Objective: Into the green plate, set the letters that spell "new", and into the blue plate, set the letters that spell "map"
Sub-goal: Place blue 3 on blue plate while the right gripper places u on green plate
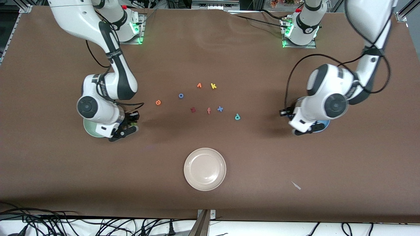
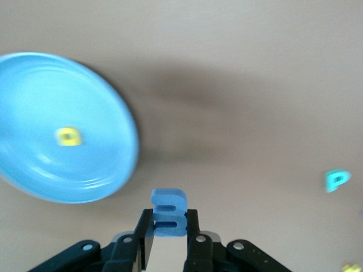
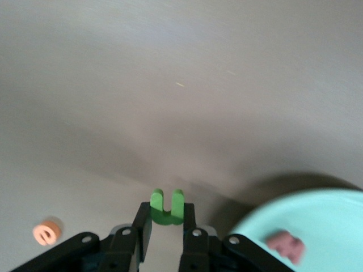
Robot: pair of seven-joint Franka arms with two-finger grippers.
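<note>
Letters are in hand on both sides: the right gripper (image 3: 165, 229), fingers clamped on the small green foam n (image 3: 167, 207), hangs just beside the pale mint green plate (image 3: 323, 221) where the pinkish w (image 3: 287, 245) lies, and the left gripper (image 2: 169, 238) pinches the blue m (image 2: 169, 212) near the blue plate (image 2: 34, 175) holding the yellow a (image 2: 68, 136). Each arm should, I judge, carry its letter fully over the plate's middle and lower before letting go, since such light foam can bounce off a rim. The orange e (image 1: 158, 102) and teal p (image 1: 237, 116) lie on the table near mid-table.
</note>
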